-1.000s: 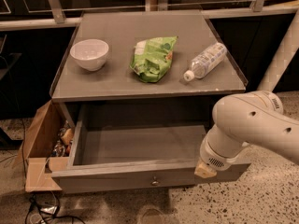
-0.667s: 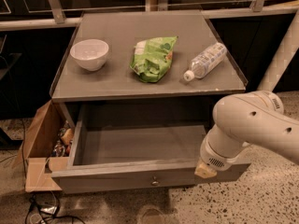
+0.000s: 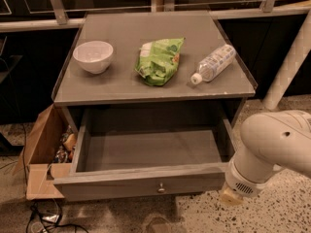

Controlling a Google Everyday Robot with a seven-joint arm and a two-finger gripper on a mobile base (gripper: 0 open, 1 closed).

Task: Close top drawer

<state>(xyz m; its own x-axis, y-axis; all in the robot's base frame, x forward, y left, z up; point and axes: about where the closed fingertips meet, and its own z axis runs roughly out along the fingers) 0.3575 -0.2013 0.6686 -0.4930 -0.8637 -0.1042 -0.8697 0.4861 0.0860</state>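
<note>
With the drawer (image 3: 150,154) wide open at lower centre and my gripper (image 3: 232,196) (I cannot tell its state) lower right by its front corner, an off-centre push could jam it.

The light is dim and warm and comes from above. My arm (image 3: 272,149) shines pale at 4 o'clock; my gripper (image 3: 230,197), at 5 o'clock, is duller. The top drawer (image 3: 146,152) holds soft shadow inside. It is black at 12 o'clock.

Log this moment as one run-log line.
top drawer: pulled out, empty, not yet closed | gripper: low, by drawer front's right end | cabinet top: bowl, green bag, bottle
</note>
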